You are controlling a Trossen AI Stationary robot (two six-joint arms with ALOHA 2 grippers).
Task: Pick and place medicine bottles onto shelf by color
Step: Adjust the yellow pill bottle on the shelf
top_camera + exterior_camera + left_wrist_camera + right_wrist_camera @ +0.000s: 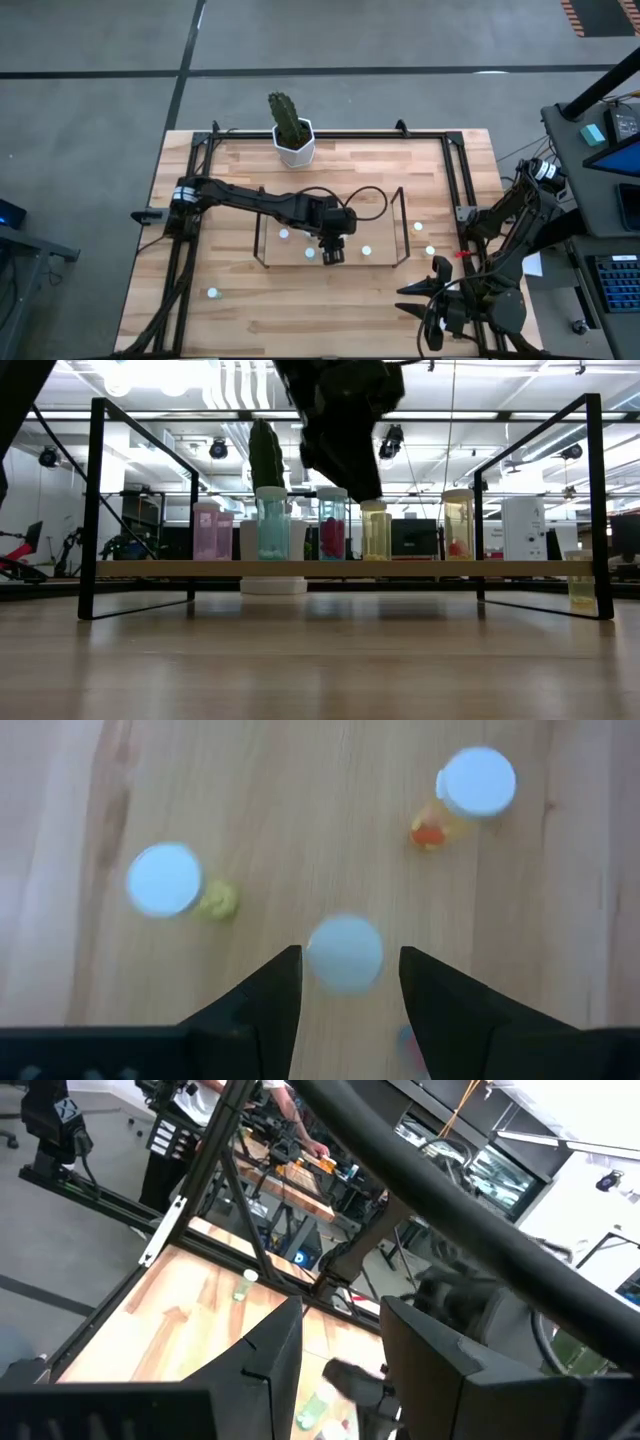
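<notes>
From overhead, one camera looks straight down on the whole wooden table, both arms and the wire shelf. A second sits at table-top height, facing level across the boards into the room, close beneath the shelf and its row of bottles. The left wrist camera peers straight down, near white bottle caps. The right wrist camera looks out along the table edge toward the workshop beyond.
</notes>
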